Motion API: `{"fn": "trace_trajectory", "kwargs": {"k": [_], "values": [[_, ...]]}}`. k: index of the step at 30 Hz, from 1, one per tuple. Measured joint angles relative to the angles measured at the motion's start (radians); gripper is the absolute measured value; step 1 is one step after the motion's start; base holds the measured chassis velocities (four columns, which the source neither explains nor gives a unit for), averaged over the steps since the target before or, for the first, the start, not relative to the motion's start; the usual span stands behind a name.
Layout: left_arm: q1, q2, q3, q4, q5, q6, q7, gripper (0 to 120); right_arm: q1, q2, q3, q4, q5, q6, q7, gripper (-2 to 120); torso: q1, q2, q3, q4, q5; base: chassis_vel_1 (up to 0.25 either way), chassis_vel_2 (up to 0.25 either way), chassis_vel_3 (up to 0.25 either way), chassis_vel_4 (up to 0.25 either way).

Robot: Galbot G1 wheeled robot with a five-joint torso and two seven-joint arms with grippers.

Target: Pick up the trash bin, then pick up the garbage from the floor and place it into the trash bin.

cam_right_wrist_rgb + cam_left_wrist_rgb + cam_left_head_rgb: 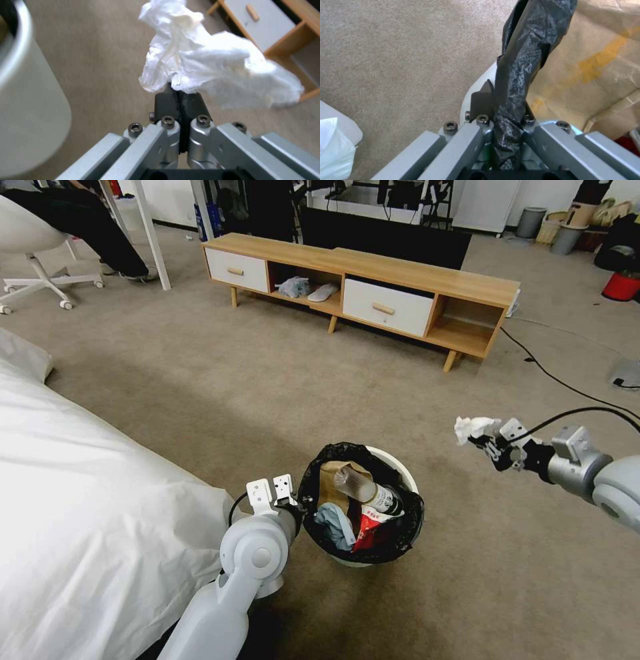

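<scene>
Head view showed the relation that mattered: the crumpled white tissue [475,428], pinched in the right gripper [485,441], hung above the beige short-pile carpet [267,380] off to the robot's right of the small round white plastic trash bin [363,503], well apart from its mouth and a little farther from the robot. To my eye the tissue had to travel leftward and slightly back toward the robot to hang over the opening. The right arm was the one to do it, since the left gripper [293,505] was clamped on the bin's near-left rim, its dark pads [482,101] nipping the crinkly black bag liner [520,62] folded over the edge.

From the right wrist view, the jaws stood nearly together on a thin fold of tissue, the rest billowing soft and shapeless beyond them. The bin wall looked smooth and hard. Inside lay a clear plastic bottle [367,491] on a slant, a brown paper bag [331,473], something red and a bluish rag. A low wooden cabinet [360,287] stood across the room.
</scene>
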Motion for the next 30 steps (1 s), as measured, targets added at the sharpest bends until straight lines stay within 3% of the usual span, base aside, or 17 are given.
{"fn": "trace_trajectory", "kwargs": {"k": [16, 30], "values": [[0.001, -0.014, 0.009, 0.000, -0.009, 0.000, 0.000, 1, 0.030, -0.028, 0.030, 0.252, 0.217, -0.004, 0.045, 0, 0.000, 0.000, 0.000, 0.0000, -0.0001, 0.000, 0.000, 0.000, 0.000], [-0.012, -0.035, 0.021, 0.011, -0.015, 0.000, -0.003, 1, 0.045, -0.041, -0.044, 0.351, 0.231, 0.011, 0.036, 0, 0.000, 0.000, 0.000, -0.0001, 0.0000, 0.000, 0.000, 0.000, 0.000]]}}
